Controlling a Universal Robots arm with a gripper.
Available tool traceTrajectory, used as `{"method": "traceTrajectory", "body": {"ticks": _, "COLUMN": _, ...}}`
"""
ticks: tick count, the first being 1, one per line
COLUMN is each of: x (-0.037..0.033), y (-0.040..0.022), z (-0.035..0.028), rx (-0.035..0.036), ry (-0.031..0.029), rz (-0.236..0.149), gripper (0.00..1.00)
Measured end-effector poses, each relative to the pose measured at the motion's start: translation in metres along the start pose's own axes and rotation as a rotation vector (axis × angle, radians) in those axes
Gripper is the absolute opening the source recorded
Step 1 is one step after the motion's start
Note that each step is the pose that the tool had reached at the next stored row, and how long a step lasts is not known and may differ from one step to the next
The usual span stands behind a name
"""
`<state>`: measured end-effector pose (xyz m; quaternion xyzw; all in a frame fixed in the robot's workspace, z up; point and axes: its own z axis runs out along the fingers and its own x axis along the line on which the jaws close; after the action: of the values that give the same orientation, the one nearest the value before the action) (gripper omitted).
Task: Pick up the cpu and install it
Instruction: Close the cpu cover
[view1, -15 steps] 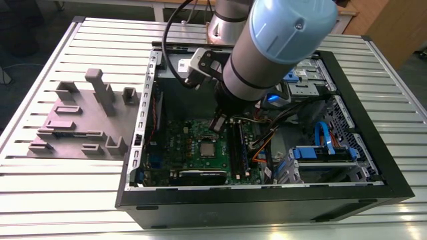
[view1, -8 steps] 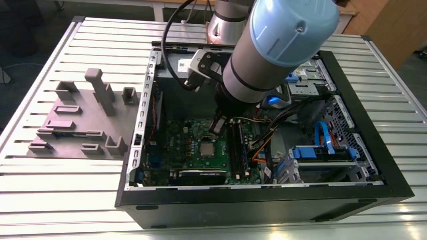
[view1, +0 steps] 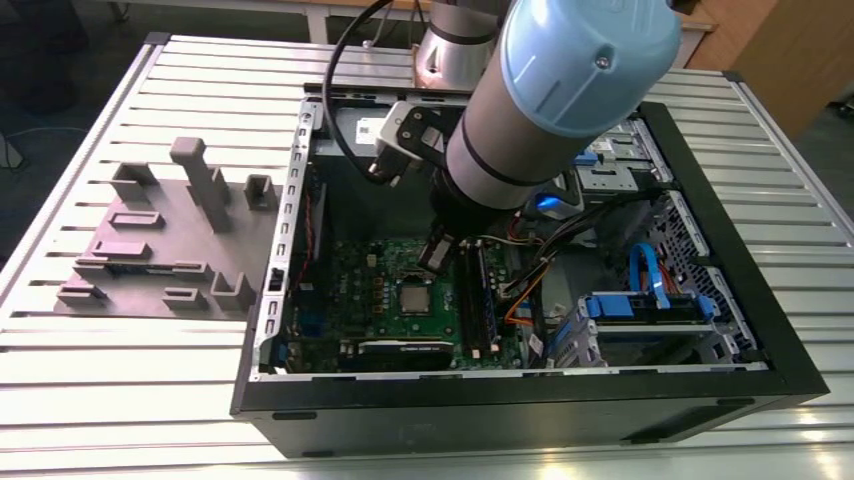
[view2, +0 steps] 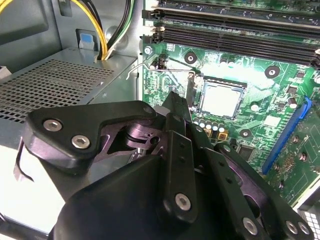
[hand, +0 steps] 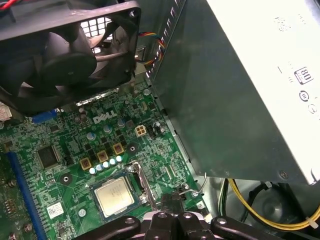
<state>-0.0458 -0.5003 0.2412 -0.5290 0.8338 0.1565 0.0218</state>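
Fixture (view1: 160, 240) stands outside the case (view1: 534, 405) on the exterior view's left. Cpu (view1: 415, 297) lies flat in the motherboard (view1: 380, 265) socket (hand: 141, 181), square, no long axis; gripper (view1: 438, 262) hangs just beside it toward that view's right, jaws closed on nothing. Memory slots (view1: 478, 295) and cables (view1: 574, 240) crowd further right.

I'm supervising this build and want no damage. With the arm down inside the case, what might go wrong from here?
1. The gripper hangs close beside the cpu lying in its socket; a sideways nudge may shift it.
2. The wire lever stands right by the gripper and might snag.
3. The power supply box sits close, leaving the arm little room.
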Motion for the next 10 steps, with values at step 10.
{"method": "traceTrajectory", "body": {"ticks": 10, "x": 0.0021, "y": -0.0009, "z": -0.0007, "rx": 0.0002, "ry": 0.0004, "rz": 0.000, "gripper": 0.11}}
